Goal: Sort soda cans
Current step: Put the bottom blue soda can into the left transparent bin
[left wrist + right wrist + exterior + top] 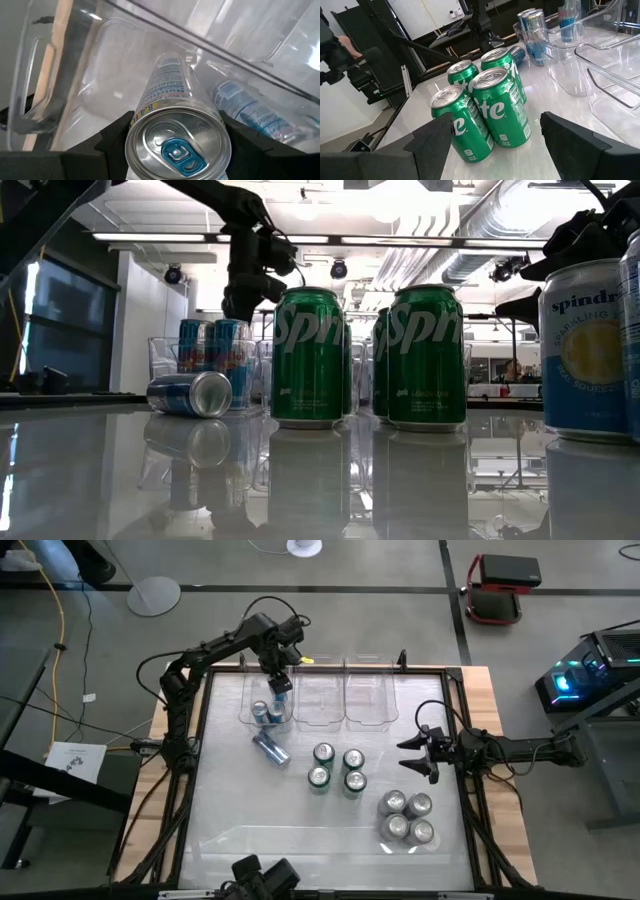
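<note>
The left gripper [279,683] is hanging over the leftmost clear bin [247,700] at the far side of the table [230,810], its jaws clamped on a slim blue can [176,131] that is pointing down into the bin. Two more blue cans [267,713] are already standing upright together inside that bin, near its front wall. A fourth blue can [271,748] is lying on its side on the table just in front of the bin, apart from it.

To the right, the middle bin [318,700] and the right bin [371,700] are sitting side by side in the same row, each with no can visible inside from above.

Nearer the middle of the table, four green cans [337,768] are standing upright in a tight square cluster; in the low view [308,358] they are filling the foreground.

Further right and closer to the near edge, four silver-grey cans [407,817] are standing in another tight group, well apart from the green ones.

At the right side of the table, the right gripper [412,754] is hovering low and level, pointing toward the green cans, its jaws spread wide and gripping nothing. Through the right wrist view the two dark fingers [435,135] are framing the green cluster [482,110], with the blue cans in their bin [535,30] beyond.
</note>
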Tool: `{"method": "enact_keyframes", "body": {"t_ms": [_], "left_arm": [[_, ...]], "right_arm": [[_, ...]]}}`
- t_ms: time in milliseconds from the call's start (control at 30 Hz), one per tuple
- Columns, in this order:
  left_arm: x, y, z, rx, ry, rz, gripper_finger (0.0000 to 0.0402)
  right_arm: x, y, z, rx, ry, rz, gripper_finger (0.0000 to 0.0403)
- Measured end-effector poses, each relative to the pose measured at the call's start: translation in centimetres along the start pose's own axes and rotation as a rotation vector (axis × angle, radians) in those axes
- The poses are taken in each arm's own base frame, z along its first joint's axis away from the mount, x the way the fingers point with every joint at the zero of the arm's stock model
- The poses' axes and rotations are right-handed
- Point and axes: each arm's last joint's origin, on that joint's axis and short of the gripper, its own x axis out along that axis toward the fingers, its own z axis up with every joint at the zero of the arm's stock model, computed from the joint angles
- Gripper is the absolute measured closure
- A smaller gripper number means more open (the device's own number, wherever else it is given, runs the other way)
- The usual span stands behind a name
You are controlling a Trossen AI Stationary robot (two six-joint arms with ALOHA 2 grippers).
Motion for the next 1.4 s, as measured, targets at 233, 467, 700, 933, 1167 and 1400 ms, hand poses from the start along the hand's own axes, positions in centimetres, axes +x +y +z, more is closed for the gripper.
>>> {"method": "enact_keyframes", "body": {"t_ms": [233,467,700,933,1167,1400], "left_arm": [[0.7,-0.9,0.4,0.014,0.03,-0.007,0.0162],[0.7,-2.5,0.4,0.013,0.066,-0.016,0.0161],[1.4,-3.9,0.2,0.042,0.11,0.002,0.0161],[1.7,-4.1,0.4,0.042,0.102,0.002,0.0154],[1.7,-4.0,0.2,0.042,0.107,-0.023,0.0133],[1.2,-3.7,-0.6,0.061,0.16,-0.023,0.0128]], "right_arm": [[0.0,0.0,0.0,0.0,0.0,0.0,0.0112],[0.0,0.0,0.0,0.0,0.0,0.0,0.0112],[0.0,0.0,0.0,0.0,0.0,0.0,0.0112],[0.0,0.0,0.0,0.0,0.0,0.0,0.0112],[0.0,0.0,0.0,0.0,0.0,0.0,0.0112],[0.0,0.0,0.0,0.0,0.0,0.0,0.0112]]}}
